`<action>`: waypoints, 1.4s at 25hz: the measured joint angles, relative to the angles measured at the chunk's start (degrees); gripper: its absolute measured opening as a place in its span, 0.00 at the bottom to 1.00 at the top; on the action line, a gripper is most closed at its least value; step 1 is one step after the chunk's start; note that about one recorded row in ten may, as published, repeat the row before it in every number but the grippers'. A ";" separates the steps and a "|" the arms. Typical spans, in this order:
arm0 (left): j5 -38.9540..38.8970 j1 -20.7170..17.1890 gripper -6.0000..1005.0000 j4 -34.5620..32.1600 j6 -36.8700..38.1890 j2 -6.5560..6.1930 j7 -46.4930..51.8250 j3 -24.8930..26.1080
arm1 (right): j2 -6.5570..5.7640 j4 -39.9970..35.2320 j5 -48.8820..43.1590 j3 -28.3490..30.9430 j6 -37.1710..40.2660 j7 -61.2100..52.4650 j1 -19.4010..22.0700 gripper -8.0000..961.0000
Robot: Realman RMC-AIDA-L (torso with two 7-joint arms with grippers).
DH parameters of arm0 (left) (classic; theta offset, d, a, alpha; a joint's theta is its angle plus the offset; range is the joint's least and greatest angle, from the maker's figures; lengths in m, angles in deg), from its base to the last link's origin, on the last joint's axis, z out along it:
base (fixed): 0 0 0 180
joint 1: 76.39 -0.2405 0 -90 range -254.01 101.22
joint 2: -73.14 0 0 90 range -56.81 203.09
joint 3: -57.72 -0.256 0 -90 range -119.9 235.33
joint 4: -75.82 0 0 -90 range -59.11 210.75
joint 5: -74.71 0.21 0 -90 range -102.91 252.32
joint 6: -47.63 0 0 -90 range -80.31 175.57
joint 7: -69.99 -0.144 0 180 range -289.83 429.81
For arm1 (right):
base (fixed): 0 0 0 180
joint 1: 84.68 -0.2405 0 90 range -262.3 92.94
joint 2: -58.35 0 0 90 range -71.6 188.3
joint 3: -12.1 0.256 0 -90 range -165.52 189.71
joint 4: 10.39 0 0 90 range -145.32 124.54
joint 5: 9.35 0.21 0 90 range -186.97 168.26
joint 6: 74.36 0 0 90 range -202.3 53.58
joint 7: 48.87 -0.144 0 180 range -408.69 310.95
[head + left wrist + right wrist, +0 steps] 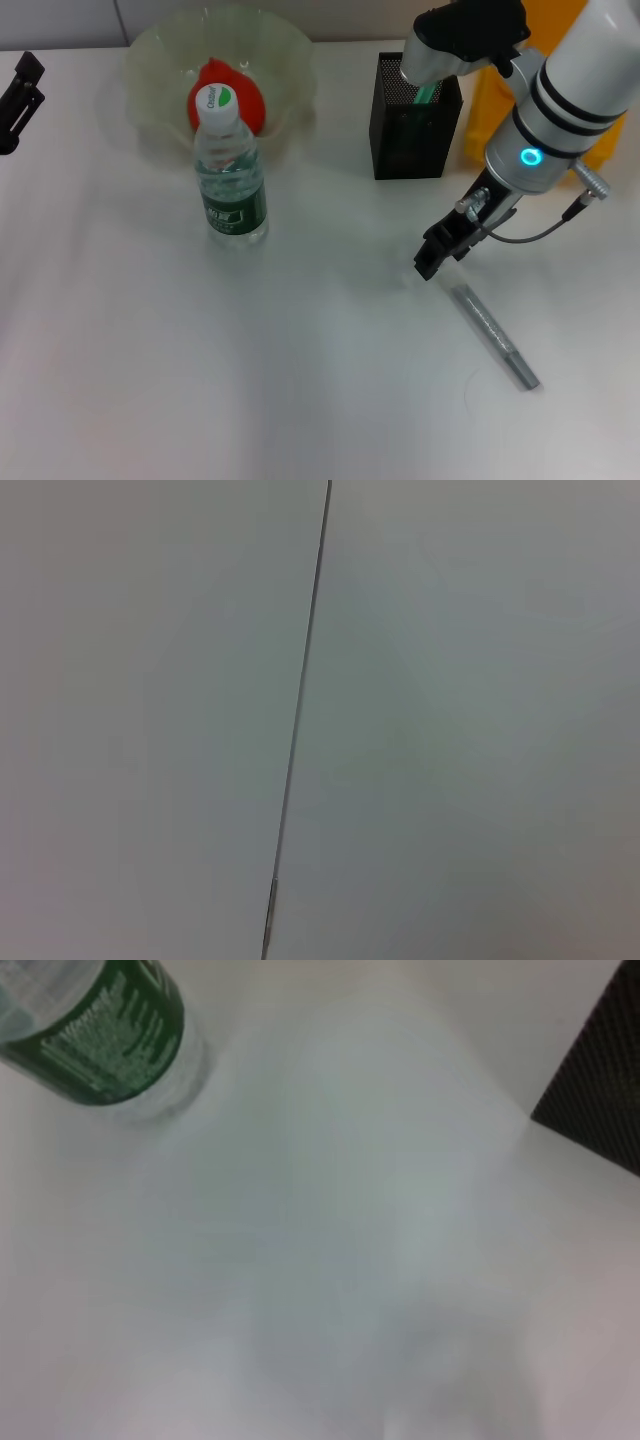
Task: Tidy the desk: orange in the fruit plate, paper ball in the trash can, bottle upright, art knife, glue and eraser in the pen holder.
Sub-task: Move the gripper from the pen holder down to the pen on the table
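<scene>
The orange [250,100] lies in the pale green fruit plate [150,60] at the back. The bottle [230,170] stands upright just in front of the plate and also shows in the right wrist view [100,1030]. The black mesh pen holder [410,140] stands at the back right with a green stick [426,95] in it; its corner shows in the right wrist view [600,1100]. A grey pen-like stick [495,335] lies on the table. My right gripper [437,252] hangs low over the table just up and left of that stick. The yellow trash can [485,110] stands behind my right arm. The paper ball and eraser are out of view.
My left gripper [18,105] is parked at the far left edge of the white table [250,380]. The left wrist view shows only bare wall with a thin seam line [300,720]. My right arm reaches over the pen holder and trash can.
</scene>
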 joint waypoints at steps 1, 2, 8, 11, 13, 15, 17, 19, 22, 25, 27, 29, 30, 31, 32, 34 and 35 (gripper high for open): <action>0.00 0.00 0.80 -0.04 -0.01 0.01 -0.01 -0.03 | 0.00 0.13 -0.04 0.00 0.12 -0.07 0.00 0.51; 0.00 0.01 0.80 -0.07 -0.03 0.02 -0.01 -0.11 | 0.00 0.38 -0.04 -0.01 0.23 -0.10 -0.01 0.51; 0.00 0.01 0.80 -0.15 -0.04 0.03 -0.02 -0.24 | 0.00 1.92 -0.02 -0.06 0.27 -0.16 -0.05 0.51; 0.00 0.02 0.80 -0.16 -0.03 0.08 -0.01 -0.27 | 0.00 2.25 -0.08 -0.11 0.50 -0.17 -0.13 0.51; 0.00 0.07 0.80 -0.11 -0.04 0.15 -0.02 -0.29 | 0.00 2.56 -0.07 -0.15 0.56 -0.18 -0.14 0.50; 0.00 0.08 0.80 0.06 -0.03 0.19 -0.02 -0.29 | 0.00 3.01 -0.06 -0.17 0.58 -0.17 -0.15 0.50; 0.00 0.10 0.80 0.10 -0.03 0.21 -0.02 -0.29 | 0.00 3.38 -0.07 -0.38 0.59 -0.17 -0.20 0.50; 0.00 0.09 0.80 0.14 -0.03 0.21 -0.02 -0.27 | 0.00 3.63 -0.10 -1.13 0.56 -0.17 -0.24 0.50; -0.11 0.07 0.80 0.21 -0.03 0.32 -0.01 -0.17 | 0.00 3.72 -0.18 -1.73 0.51 -0.22 -0.25 0.50; -0.30 0.03 0.80 0.24 0.17 0.38 0.01 -0.29 | 0.00 3.72 -0.23 -1.75 0.37 -0.23 -0.27 0.49; -0.40 0.02 0.80 0.25 0.31 0.38 0.12 -0.29 | 0.00 3.72 -0.25 -1.75 0.21 -0.23 -0.27 0.49; -0.43 0.01 0.80 0.26 0.40 0.38 0.22 -0.29 | 0.00 3.72 -0.27 -1.75 0.19 -0.23 -0.27 0.49; -0.44 0.01 0.80 0.27 0.46 0.38 0.30 -0.29 | 0.00 3.72 -0.27 -1.75 0.18 -0.23 -0.27 0.49; -0.44 0.01 0.80 0.27 0.48 0.38 0.30 -0.27 | 0.00 3.71 -0.29 -1.75 0.14 -0.14 -0.27 0.49; -0.44 0.01 0.80 0.27 0.48 0.38 0.30 -0.27 | 0.00 3.71 -0.29 -1.75 0.14 -0.14 -0.27 0.47; -0.45 0.01 0.80 0.27 0.49 0.38 0.21 -0.21 | 0.00 3.83 -0.29 -1.75 0.11 -0.03 -0.27 0.43; -0.45 0.01 0.80 0.27 0.49 0.38 0.21 -0.21 | 0.00 3.83 -0.29 -1.75 0.11 -0.03 -0.27 0.42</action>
